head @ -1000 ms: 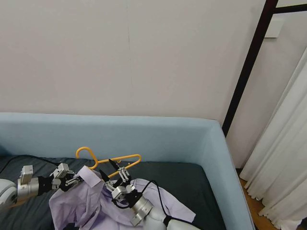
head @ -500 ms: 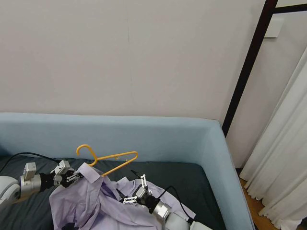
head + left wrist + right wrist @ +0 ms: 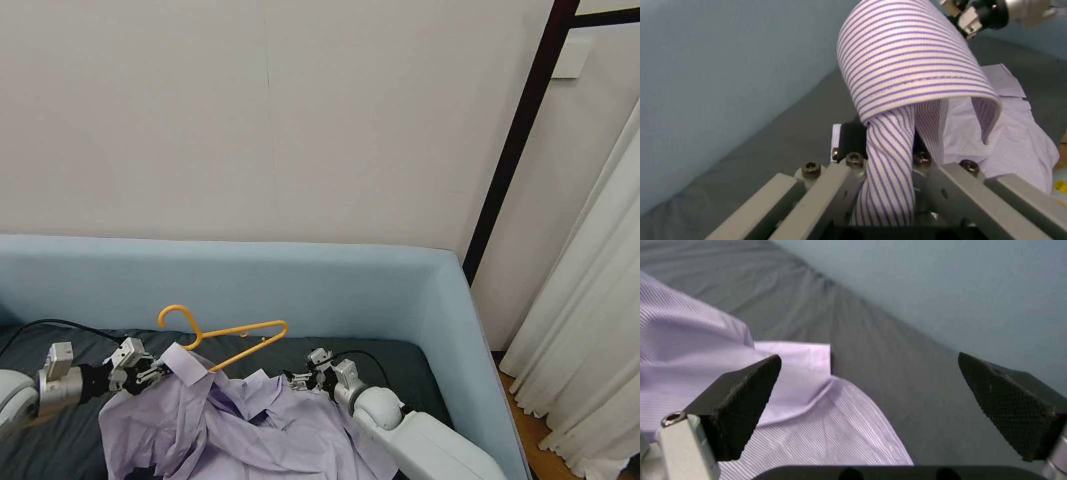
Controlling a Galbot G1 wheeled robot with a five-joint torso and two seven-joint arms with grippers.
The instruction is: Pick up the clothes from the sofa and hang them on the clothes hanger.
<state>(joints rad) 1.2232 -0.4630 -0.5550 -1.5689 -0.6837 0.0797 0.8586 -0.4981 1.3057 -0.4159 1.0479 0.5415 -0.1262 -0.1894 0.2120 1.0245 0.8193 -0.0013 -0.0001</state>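
Your L gripper (image 3: 150, 370) is clamping the shirt (image 3: 250, 430) at the collar (image 3: 913, 65). In the left wrist view the fingers (image 3: 847, 145) are pinching a striped band of cloth tight, w/ the collar curling over just beyond them. Your R gripper (image 3: 303, 375) is hovering low at the shirt's far edge, jaws spread wide, pads (image 3: 740, 395) gripping nothing. Lilac cloth and the dark seat cushion (image 3: 860, 330) are lying beneath the gap.

The shirt is lying crumpled on the sofa (image 3: 300, 280) seat between the two arms, w/ only the collar end lifted. The orange hanger (image 3: 250, 327) is sticking up just behind the collar, hook uppermost. One end is disappearing behind the cloth, so can't tell if it's threaded in. The black rack pole (image 3: 515, 140) is standing well apart, off to the right.

Handling, as I'm judging it: you're dealing w/ thin, light, floppy fabric. There's no stiffness, so it's going to sag and drag from any single point you're lifting. The collar is the firmest part b/c it's doubled, so that hold is looking sound. For the R side, aim for a seam or the shoulder/placket edge. Avoid the flat middle, where the pads are likely scooping loose folds that slip. The hanger is looking rigid and light, but prob. sliding easily against smooth cloth.
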